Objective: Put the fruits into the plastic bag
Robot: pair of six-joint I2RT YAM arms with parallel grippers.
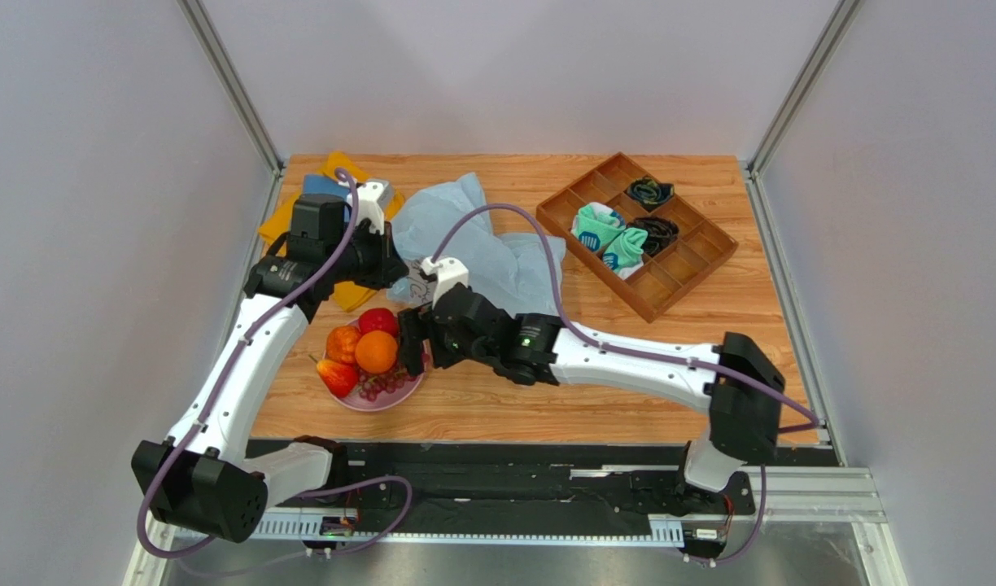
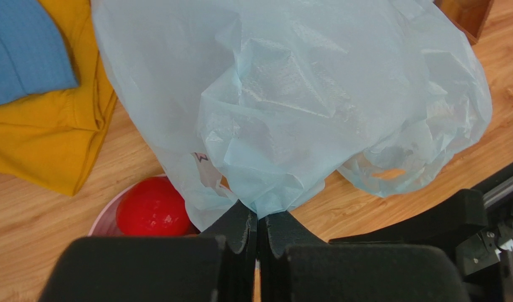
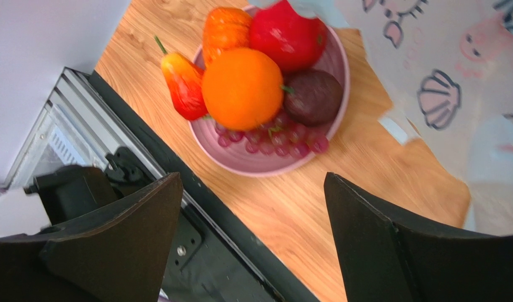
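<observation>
Left gripper [image 2: 259, 217]: pressed together, pinching an edge of the plastic bag [image 2: 290, 94], which billows just ahead of it.

Right gripper [image 3: 253, 184]: spread wide and holding nothing, poised just short of the pink plate [image 3: 259, 168].

Fruits [image 3: 242, 88]: all heaped on that plate, ahead of the open jaws.

Judged: nothing bagged yet, every fruit left to move.

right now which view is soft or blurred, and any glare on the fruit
Right wrist view: the orange and grapes are slightly smeared, the dark right fingers close and soft. Left wrist view: plastic bag creases crisp, small highlight on the red apple. Top external view: even light, faint shadows.
</observation>
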